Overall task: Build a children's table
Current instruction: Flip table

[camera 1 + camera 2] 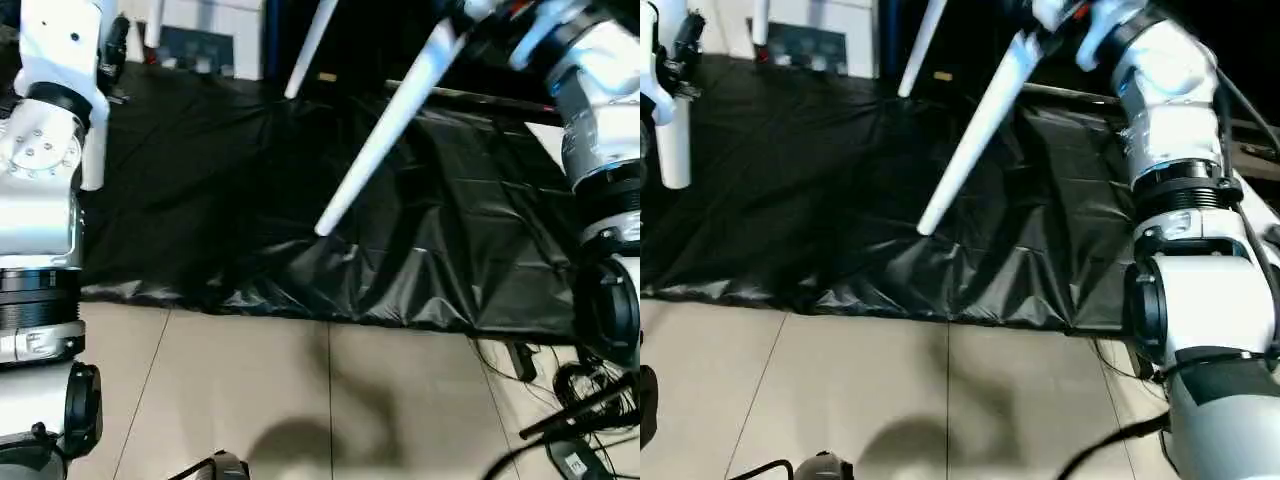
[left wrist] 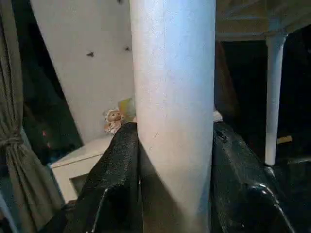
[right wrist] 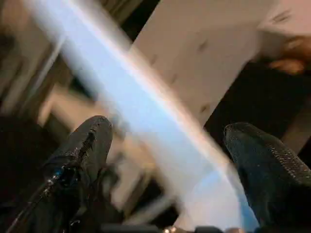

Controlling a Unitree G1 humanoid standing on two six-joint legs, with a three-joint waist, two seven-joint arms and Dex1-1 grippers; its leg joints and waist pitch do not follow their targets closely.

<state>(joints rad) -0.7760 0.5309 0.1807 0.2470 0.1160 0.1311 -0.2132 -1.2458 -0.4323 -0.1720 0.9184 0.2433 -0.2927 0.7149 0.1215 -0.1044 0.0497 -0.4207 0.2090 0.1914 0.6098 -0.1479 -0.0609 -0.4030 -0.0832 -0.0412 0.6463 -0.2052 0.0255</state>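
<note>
Two long white cylindrical tube legs: one (image 2: 172,116) clamped upright in left gripper (image 2: 172,194); one (image 1: 385,135) slanting over black plastic sheet (image 1: 250,200), between the spread, released fingers (image 3: 82,150) of right gripper (image 3: 175,160).

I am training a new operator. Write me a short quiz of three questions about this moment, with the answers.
1. True or false: the left tool is shut on a white leg.
2. What lies below the slanted leg? A: a black sheet. B: a green carpet. C: a wooden board.
3. Fill in the missing word: the jaws of the right tool stand ____, with the slanted leg passing between them.

Key: 1 true; 2 A; 3 open.
</note>
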